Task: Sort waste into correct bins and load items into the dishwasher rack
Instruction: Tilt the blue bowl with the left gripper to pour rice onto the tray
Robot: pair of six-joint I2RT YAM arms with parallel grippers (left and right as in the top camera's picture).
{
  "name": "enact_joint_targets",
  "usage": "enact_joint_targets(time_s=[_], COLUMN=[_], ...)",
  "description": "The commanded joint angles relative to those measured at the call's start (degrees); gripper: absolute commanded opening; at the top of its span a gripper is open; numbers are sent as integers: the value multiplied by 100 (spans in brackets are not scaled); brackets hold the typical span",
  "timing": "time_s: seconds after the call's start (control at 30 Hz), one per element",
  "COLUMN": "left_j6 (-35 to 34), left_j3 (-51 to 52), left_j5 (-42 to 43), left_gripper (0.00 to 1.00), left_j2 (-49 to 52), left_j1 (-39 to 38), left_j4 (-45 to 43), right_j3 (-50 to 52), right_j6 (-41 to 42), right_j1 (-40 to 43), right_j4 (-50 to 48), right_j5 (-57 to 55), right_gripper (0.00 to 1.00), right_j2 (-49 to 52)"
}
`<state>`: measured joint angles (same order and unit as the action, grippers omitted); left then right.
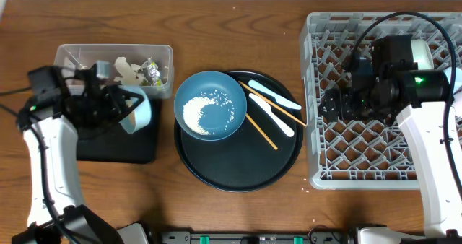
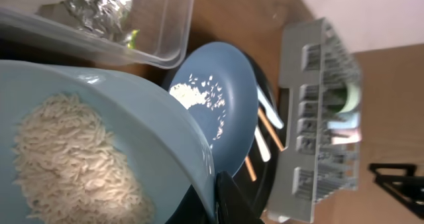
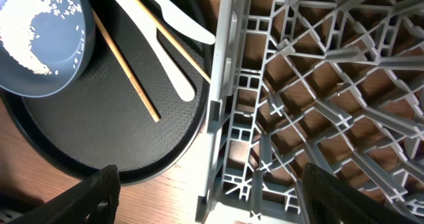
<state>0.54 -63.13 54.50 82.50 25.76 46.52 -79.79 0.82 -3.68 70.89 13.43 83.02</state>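
left fingers [image 2: 228, 201] tight on pale rice bowl [image 2: 142, 114]; right fingers [image 3: 93, 197] wide, empty, above rack [image 3: 318, 85]

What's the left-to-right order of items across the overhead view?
pale blue bowl → dark blue dish → pale knives → dishwasher rack. The tub, both black trays and the chopsticks overlap these, so they are left out.
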Motion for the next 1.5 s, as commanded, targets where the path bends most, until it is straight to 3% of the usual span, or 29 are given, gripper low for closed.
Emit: enact_joint_targets(time_s=[0.0, 0.27, 0.57, 1.33, 1.4, 1.47], left_j6=[247, 289, 262, 267, 96, -133], left_j3=[308, 562, 564, 564, 564, 562], left_j5=[879, 2277, 3560, 3440, 3198, 3569], left_gripper=[6, 6, 6, 6, 6, 6], left_j2=[-4, 557, 1515, 1711, 1711, 1711], left_j1=[387, 988, 1239, 1318, 1318, 1318], left_j4=[-190, -772, -859, -984, -975, -927], right_j3=[-11, -11, -11, -11, -11, -11], right_j6=[-68, -68, -68, -68, -68, -68], right_j1=[-87, -87, -87, -87, -87, -87], right_j4=[4, 17, 35, 35, 33, 33], right_j5=[-15, -15, -15, -122, -122, -122], right_gripper=[82, 82, 82, 82, 82, 82], right_j2=[-52, -52, -52, -52, -52, -52])
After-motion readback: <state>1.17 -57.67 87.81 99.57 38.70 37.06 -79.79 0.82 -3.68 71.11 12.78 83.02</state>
